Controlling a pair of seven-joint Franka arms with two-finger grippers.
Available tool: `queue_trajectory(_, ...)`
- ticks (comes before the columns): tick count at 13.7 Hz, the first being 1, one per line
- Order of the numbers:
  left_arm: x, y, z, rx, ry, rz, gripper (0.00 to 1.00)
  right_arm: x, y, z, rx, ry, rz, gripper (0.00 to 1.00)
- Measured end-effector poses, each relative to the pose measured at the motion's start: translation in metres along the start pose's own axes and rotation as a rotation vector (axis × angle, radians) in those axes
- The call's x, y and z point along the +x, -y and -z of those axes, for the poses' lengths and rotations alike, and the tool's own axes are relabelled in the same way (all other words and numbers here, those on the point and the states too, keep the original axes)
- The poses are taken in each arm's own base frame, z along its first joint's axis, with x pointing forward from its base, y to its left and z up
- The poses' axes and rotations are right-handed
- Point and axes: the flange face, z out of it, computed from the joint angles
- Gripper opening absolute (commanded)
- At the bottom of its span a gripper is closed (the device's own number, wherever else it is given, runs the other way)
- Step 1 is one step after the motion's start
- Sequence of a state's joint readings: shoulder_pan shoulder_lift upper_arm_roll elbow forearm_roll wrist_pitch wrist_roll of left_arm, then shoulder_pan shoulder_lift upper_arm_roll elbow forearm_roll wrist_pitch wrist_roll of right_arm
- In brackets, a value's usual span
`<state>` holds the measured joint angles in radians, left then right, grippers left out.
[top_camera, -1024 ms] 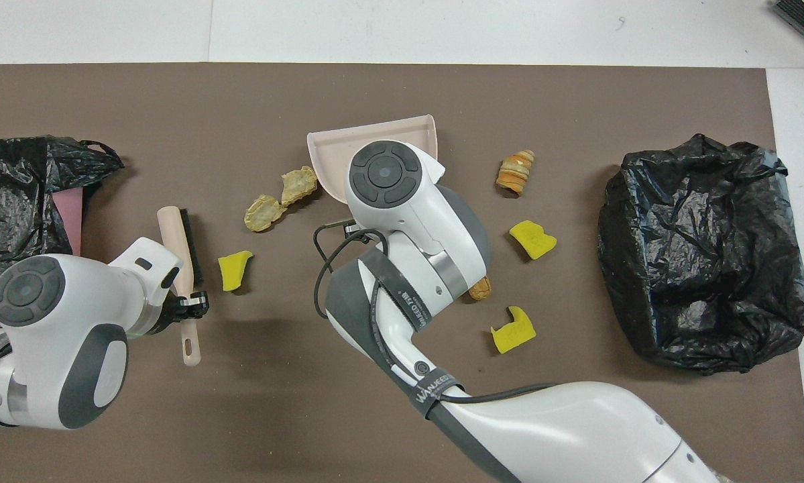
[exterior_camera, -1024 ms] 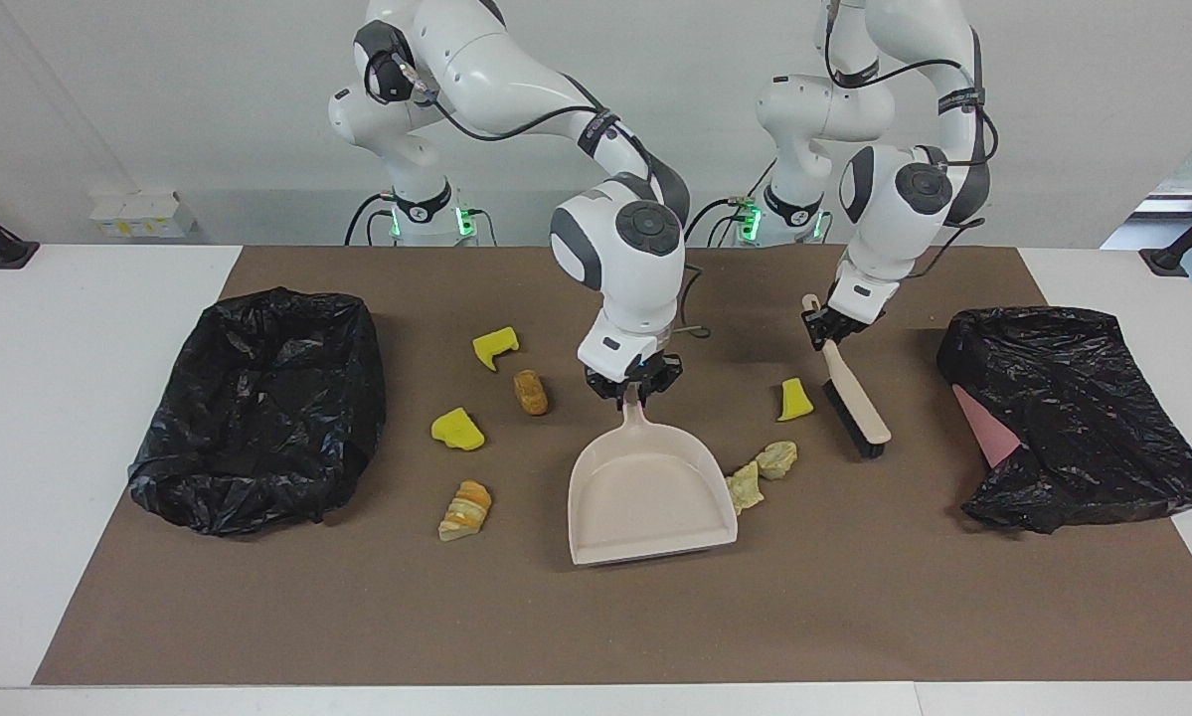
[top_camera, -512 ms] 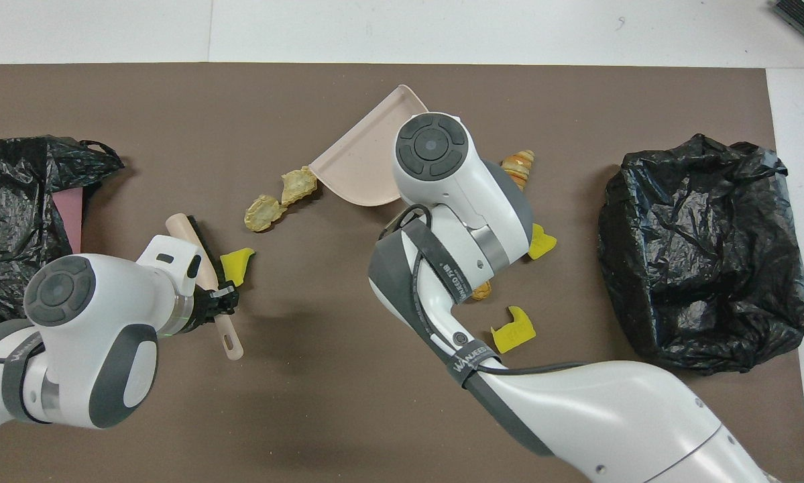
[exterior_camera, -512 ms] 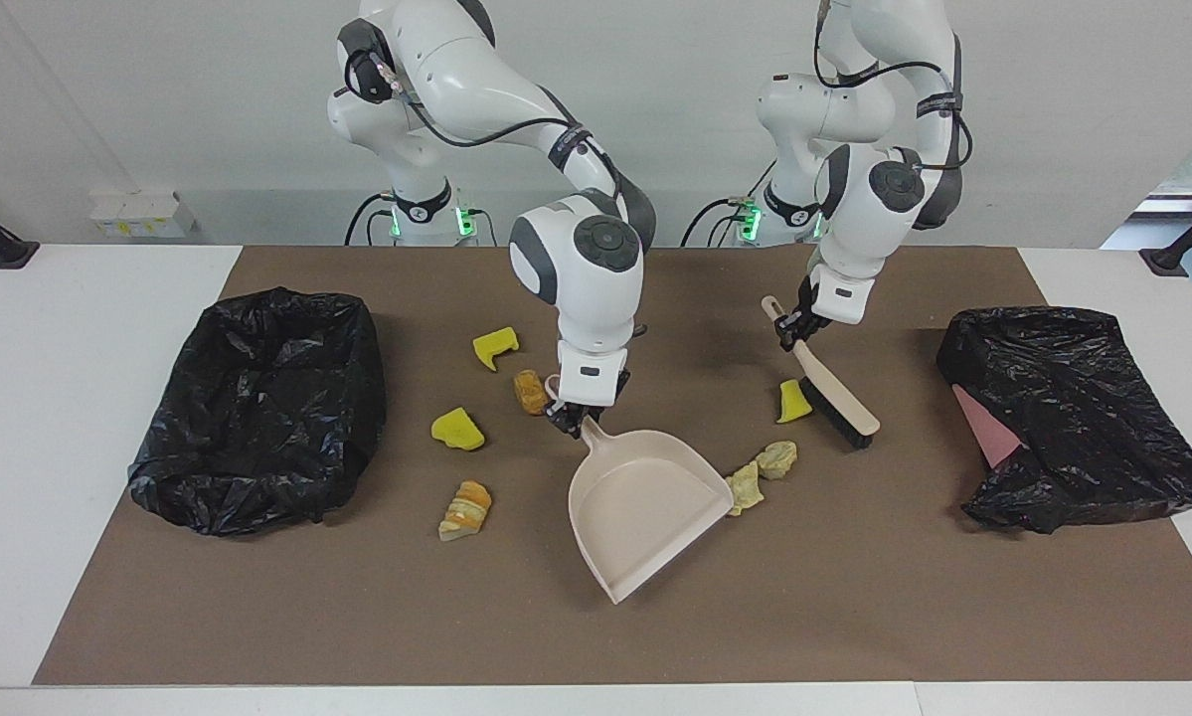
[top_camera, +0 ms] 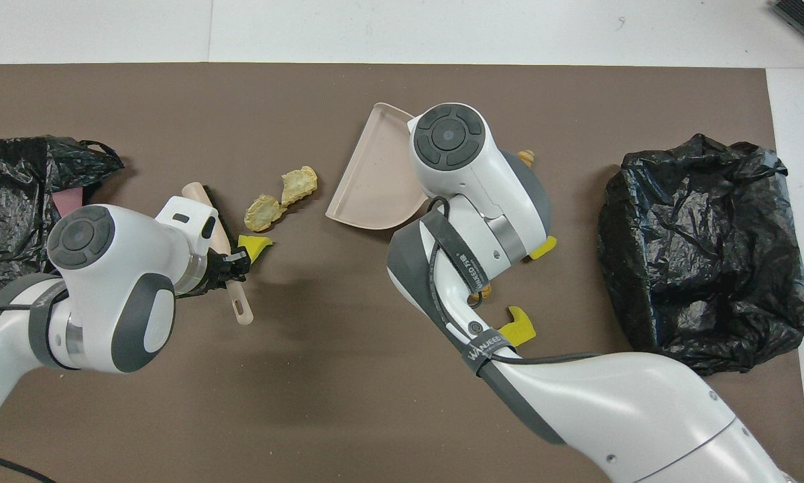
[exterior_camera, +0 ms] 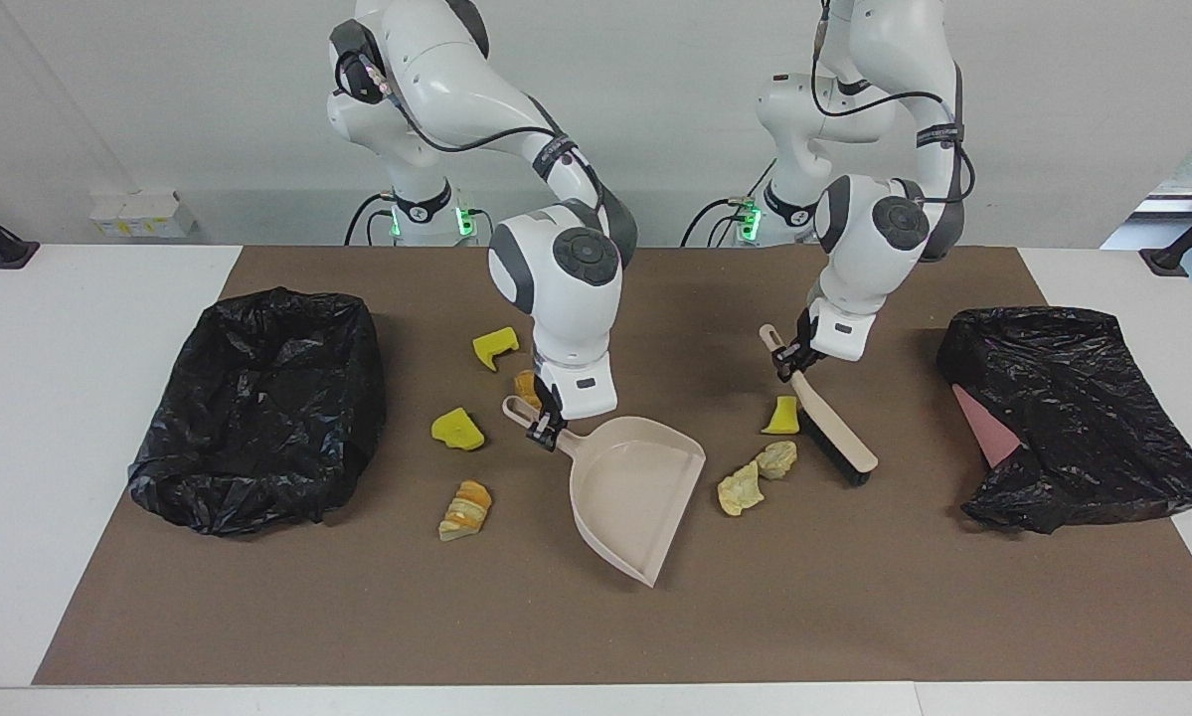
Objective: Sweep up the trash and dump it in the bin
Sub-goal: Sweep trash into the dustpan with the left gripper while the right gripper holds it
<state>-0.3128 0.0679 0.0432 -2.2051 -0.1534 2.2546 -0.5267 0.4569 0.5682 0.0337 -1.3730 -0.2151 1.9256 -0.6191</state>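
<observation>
In the facing view, the black-lined bin [exterior_camera: 257,408] sits at the mat's [exterior_camera: 854,617] 9 o'clock edge. Beside it lie two yellow wedges [exterior_camera: 456,430] and a bread piece [exterior_camera: 465,509]. A brown chunk [exterior_camera: 526,383] is half hidden by the right gripper [exterior_camera: 544,430], which is clamped on the dustpan [exterior_camera: 630,492] handle. The dustpan's mouth points to about 4 o'clock, at two pale lumps [exterior_camera: 740,492] just apart from it. Bare mat lies open toward 6 o'clock. The left gripper [exterior_camera: 789,360] grips the brush [exterior_camera: 834,433], its long axis running from 11 to 5 o'clock and its bristles touching a third wedge [exterior_camera: 782,416]. A crumpled black bag [exterior_camera: 1073,418] lies at 3 o'clock.
</observation>
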Motion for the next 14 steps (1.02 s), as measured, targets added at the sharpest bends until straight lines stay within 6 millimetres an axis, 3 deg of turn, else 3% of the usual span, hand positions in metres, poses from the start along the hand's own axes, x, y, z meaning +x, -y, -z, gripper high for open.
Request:
queue_trajectory(3, 0.008, -0.003, -0.003, -0.001, 0.005, -0.082, 0.00, -0.003, -0.003, -0.001, -0.018, 0.019, 0.152, 0.00)
queue_trajectory(7, 0.012, 0.002, 0.009, 0.017, 0.054, -0.134, 0.00, -0.005, -0.005, -0.004, -0.041, 0.040, 0.328, 0.00)
queue_trajectory(14, 0.004, -0.010, 0.007, 0.021, 0.058, -0.261, 0.00, -0.002, 0.001, -0.016, -0.050, 0.031, 0.505, 0.00)
